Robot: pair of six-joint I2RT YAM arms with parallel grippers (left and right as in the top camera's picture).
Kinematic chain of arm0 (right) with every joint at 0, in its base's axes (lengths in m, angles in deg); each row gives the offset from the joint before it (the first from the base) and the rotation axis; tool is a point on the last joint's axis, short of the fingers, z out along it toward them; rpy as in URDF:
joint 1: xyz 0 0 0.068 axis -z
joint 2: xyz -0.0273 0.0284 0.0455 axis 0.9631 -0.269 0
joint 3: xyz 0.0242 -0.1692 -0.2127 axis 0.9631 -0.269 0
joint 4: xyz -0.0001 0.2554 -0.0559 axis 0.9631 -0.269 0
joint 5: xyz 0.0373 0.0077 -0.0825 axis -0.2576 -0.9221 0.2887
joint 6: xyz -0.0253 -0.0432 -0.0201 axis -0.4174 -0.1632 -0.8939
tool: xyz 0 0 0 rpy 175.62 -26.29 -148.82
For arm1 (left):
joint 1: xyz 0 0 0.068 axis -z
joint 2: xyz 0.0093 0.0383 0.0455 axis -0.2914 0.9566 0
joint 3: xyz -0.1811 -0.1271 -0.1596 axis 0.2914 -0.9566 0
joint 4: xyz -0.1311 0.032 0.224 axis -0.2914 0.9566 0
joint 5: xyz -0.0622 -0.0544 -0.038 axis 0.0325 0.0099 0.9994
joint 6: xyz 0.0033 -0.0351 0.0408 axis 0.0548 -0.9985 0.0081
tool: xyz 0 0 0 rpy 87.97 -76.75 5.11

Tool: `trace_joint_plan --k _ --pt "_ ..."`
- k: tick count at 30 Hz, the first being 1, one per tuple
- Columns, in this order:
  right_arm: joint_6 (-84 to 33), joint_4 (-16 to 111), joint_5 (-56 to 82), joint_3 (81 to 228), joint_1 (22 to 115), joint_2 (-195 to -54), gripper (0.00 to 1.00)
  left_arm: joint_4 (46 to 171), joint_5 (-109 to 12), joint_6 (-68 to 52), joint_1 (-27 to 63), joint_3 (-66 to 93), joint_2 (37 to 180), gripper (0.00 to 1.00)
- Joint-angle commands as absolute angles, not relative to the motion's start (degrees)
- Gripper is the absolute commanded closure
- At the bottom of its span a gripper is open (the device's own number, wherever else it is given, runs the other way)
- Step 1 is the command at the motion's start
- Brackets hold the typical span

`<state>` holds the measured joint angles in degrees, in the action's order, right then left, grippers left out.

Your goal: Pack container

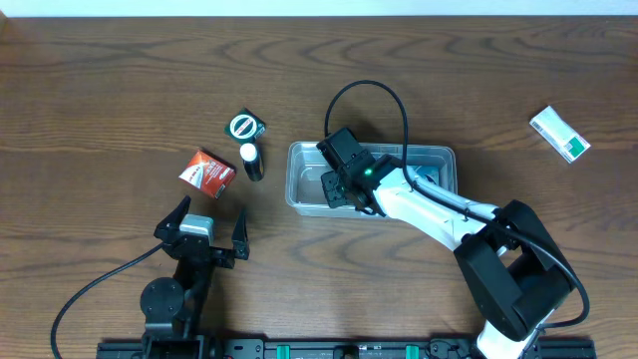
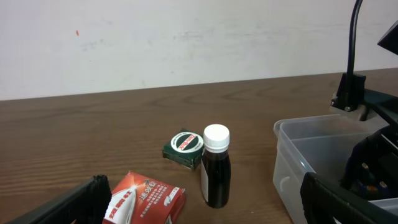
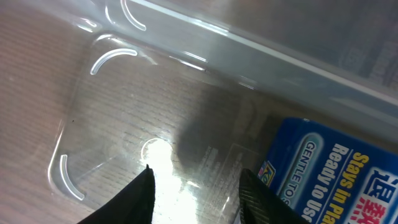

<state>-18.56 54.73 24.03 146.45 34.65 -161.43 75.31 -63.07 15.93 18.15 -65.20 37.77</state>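
Observation:
The clear plastic container (image 1: 439, 152) stands at the table's middle, and its near corner shows in the left wrist view (image 2: 292, 155). My right gripper (image 1: 337, 187) reaches down into its left end. Seen from the right wrist, that gripper (image 3: 196, 180) is open over the bare see-through floor (image 3: 124, 124), with nothing between the fingers. A blue box (image 3: 329, 180) lies flat on the floor just right of the right finger. My left gripper (image 1: 212, 209) rests wide open and empty near the front edge, just short of the red box (image 1: 206, 171).
Left of the container stand a dark bottle with a white cap (image 1: 251, 160) (image 2: 215, 168), a small green box with a round label (image 1: 245, 127) (image 2: 185, 147) and the red box (image 2: 146, 199). A white and green box (image 1: 559, 134) lies at the far right.

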Motion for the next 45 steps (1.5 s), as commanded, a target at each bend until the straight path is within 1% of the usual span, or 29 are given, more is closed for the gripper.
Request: trace_joint_plan --k 1,9,16,17,19,21,22,23,24,26,32,34,35,38,40,45 --pt "-18.87 54.41 26.76 146.01 34.25 -162.98 0.57 77.21 -62.70 16.70 17.87 -66.21 37.42 0.02" --pt "-20.25 52.20 25.19 149.35 34.25 -161.51 0.57 77.21 -62.70 16.70 17.87 -66.21 37.42 0.02" --pt "-21.99 45.68 23.64 155.60 34.25 -155.50 0.54 77.21 -62.70 16.70 17.87 -66.21 37.42 0.02" --pt "-22.17 44.92 23.51 156.26 34.25 -154.58 0.52 77.21 -62.70 16.70 17.87 -66.21 37.42 0.02" --pt "-22.89 43.30 23.53 157.46 34.32 -152.20 0.44 77.21 -62.70 16.70 17.87 -66.21 37.42 0.02" --pt "-23.63 42.03 24.49 158.05 34.78 -149.58 0.34 77.21 -62.70 16.70 17.87 -66.21 37.42 0.02" --pt "-23.61 41.44 25.60 158.21 35.24 -148.38 0.28 77.21 -62.70 16.70 17.87 -66.21 37.42 0.02" --pt "-23.61 40.77 26.96 158.23 36.00 -147.02 0.19 77.21 -62.70 16.70 17.87 -66.21 37.42 0.02" --pt "-23.63 39.94 28.56 158.23 36.94 -145.62 0.13 77.21 -62.70 16.70 17.87 -66.21 37.42 0.02" --pt "-24.62 37.82 31.68 158.23 39.63 -142.98 0.09 77.21 -62.70 16.70 17.87 -66.21 37.42 0.02" --pt "-33.64 32.31 37.60 158.23 51.94 -138.89 0.08 77.21 -62.70 16.70 17.87 -66.21 37.42 0.02" --pt "-38.69 32.18 37.52 158.21 57.62 -138.91 0.02 77.21 -62.70 16.70 17.87 -66.21 37.42 0.02" --pt "-40.29 32.35 37.52 158.21 60.13 -139.07 0.01 77.21 -62.70 16.70 17.87 -66.21 37.42 0.02" --pt "-42.10 34.97 36.90 158.18 68.70 -139.77 0.01 77.21 -62.70 16.70 17.87 -66.21 37.42 0.02" --pt "-44.55 37.84 34.04 158.18 73.81 -140.79 0.01 77.21 -62.70 16.70 17.87 -66.21 37.42 0.02" --pt "-53.86 43.13 28.82 158.18 82.69 -145.23 0.01 77.21 -62.70 16.70 17.87 -66.21 37.42 0.02"
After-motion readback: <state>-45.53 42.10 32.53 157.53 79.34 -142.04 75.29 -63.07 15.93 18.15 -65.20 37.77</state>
